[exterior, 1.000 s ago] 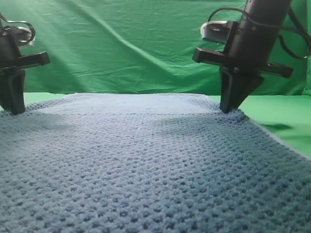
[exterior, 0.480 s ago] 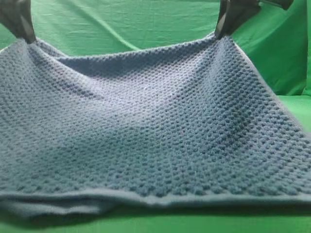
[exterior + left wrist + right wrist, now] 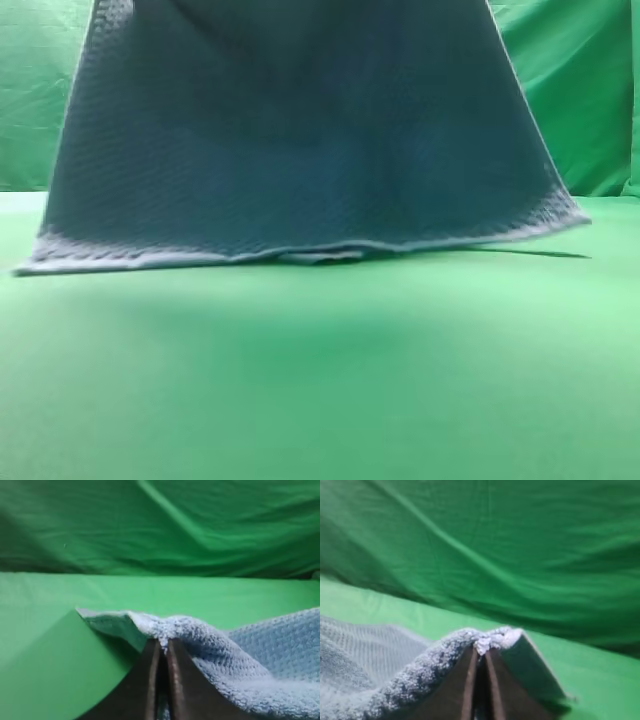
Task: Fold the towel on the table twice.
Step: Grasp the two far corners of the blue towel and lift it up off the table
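Backdrop: wrinkled green cloth (image 3: 590,90) hangs behind the bench, creased in long diagonal folds; it fills the upper part of both wrist views.
Bench: smooth bright green surface (image 3: 320,380), bare across the whole foreground of the high view; a soft dark shadow lies on it under the hanging cloth.
Towel: blue-grey waffle-weave towel (image 3: 300,140) hangs like a curtain in the high view, wide at the bottom and narrowing toward the top edge of the picture, where it runs out of sight.
Towel, lower edge: pale hem (image 3: 300,250) rests along the bench, left corner spread flat, right corner lifted slightly outward; a small fold bunches near the middle.
Towel, face: side toward the camera is in shadow, weave blurred.
Left end effector: left end effector (image 3: 161,647) seen from its wrist camera, dark fingers pressed together with only a thin slit between; a bunched towel corner is pinched at the tips, the cloth draping off to the right.
Right end effector: right end effector (image 3: 480,655) likewise closed tight, gripping a towel corner at the tips; cloth falls away to the left, a flap of hem stands to the right.
High view: neither end effector visible, both above the frame.
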Action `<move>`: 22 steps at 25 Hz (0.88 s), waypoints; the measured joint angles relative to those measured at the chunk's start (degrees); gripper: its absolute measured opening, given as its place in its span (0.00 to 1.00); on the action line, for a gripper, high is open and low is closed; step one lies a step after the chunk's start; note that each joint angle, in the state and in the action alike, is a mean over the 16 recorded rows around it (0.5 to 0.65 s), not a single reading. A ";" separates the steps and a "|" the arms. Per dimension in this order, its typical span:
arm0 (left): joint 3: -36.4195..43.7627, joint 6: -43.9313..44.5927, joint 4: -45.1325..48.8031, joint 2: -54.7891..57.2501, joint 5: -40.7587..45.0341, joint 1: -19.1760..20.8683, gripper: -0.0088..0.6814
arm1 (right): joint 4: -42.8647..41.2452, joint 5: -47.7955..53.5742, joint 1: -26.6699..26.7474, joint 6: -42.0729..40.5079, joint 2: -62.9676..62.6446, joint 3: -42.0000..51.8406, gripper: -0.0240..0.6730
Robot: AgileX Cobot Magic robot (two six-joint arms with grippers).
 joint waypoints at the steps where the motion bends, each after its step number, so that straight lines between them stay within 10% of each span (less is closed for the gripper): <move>1: -0.38 1.33 -1.31 0.13 -1.49 -0.34 0.01 | -0.03 -0.60 0.00 -0.23 0.64 -1.30 0.03; 22: -8.98 10.45 -1.89 4.88 -9.92 -5.70 0.01 | -0.39 2.93 -3.86 -3.08 7.79 -15.53 0.03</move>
